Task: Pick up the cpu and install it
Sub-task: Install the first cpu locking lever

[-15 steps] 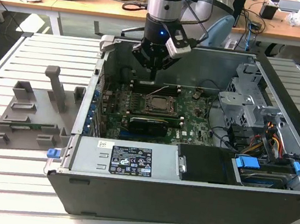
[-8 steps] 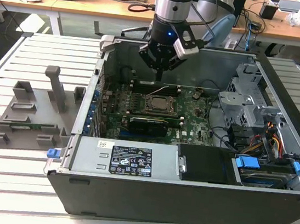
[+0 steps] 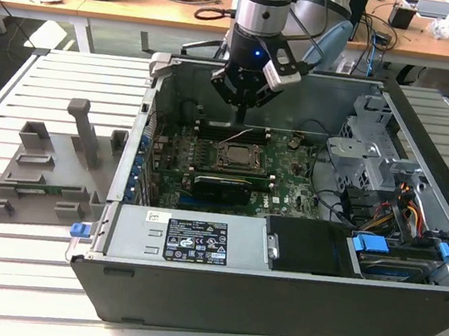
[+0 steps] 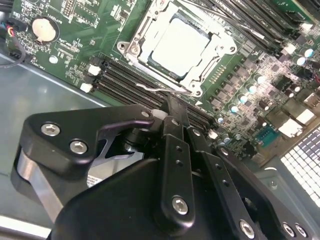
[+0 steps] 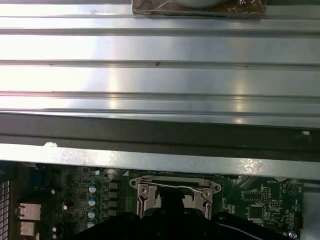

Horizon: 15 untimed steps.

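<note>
— Slatted metal counter [image 3: 63, 72], wooden desks strewn with cables behind it: where does the work stand?

— An open computer case [image 3: 272, 307] lies on the slats with the arm's pincer [image 3: 244, 104] hanging over its motherboard [image 3: 289, 181]. The cpu [image 4: 180, 46] already sits in the socket frame [image 4: 134, 50], its dull silver top facing up, in the second wrist view.

— Has the pincer hold of anything?

— Nothing that shows. Its black fingers [image 4: 176, 117] appear drawn close together just beside the socket's edge, clear of the chip — though the linkage hides the tips, so how narrow the gap is I cannot tell for sure.

— How would that chip handle?

— Light, stiff and flat, by my judgement, with a smooth metal lid that could slip. Its underside contacts are likely fragile, so the thin green rim is the place to take hold, kept level.

— And off to the side?

— A grey fixture plate [image 3: 49, 182] with upright posts rests on the slats at the exterior view's left, close beside the case.
</note>
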Available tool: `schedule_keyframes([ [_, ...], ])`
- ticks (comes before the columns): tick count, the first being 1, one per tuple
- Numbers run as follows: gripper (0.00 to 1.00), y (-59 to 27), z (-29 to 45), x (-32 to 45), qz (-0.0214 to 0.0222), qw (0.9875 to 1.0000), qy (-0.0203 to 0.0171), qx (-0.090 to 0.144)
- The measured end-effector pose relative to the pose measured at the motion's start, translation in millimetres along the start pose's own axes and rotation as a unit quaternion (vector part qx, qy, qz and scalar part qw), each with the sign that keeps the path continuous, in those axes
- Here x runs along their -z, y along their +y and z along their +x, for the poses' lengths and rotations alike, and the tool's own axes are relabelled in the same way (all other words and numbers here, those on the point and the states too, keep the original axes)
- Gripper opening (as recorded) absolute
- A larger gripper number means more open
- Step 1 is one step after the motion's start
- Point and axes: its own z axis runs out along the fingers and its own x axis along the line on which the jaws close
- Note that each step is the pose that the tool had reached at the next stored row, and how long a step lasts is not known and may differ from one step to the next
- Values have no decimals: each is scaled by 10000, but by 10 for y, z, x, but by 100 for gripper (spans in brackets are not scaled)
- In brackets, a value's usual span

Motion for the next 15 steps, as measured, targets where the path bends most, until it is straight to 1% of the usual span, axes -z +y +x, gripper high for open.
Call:
schedule_keyframes([
  [2,11,1,-2,-62,0,10000,0,0],
  [3,11,1,-3,-78,0,10000,0,0],
  [8,11,-5,-3,-122,-6,10000,0,0],
  [9,11,-7,-3,-128,-18,10000,0,0],
  [11,11,-19,-1,-146,-94,10000,-2,3],
  [12,11,-28,3,-151,-116,9999,-2,4],
  [13,11,-33,9,-157,-128,9999,-3,3],
  [15,11,-38,58,-177,-154,9999,-3,5],
])
